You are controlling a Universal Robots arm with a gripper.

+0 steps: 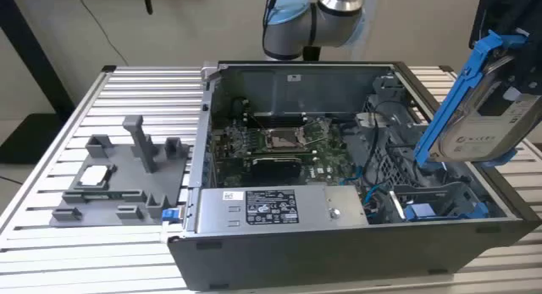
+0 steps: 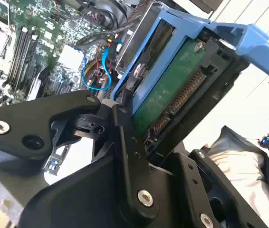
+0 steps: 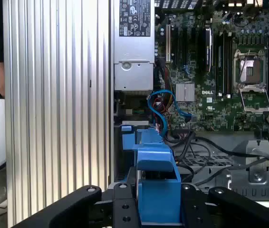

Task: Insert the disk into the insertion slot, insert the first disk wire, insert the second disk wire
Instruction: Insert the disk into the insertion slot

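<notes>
Slatted aluminium table, open grey computer case resting on it, grey parts fixture just beside the case

The disk is dull grey metal clipped in smooth bright blue plastic.

Lab: slatted bench, open computer

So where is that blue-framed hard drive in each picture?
Exterior view: the disk, tilted, above the case at the exterior view's right.
Second wrist view: the disk's green underside faces the camera.
First wrist view: its blue frame, clamped in the gripper.
Shared landmark: the green motherboard.
</notes>
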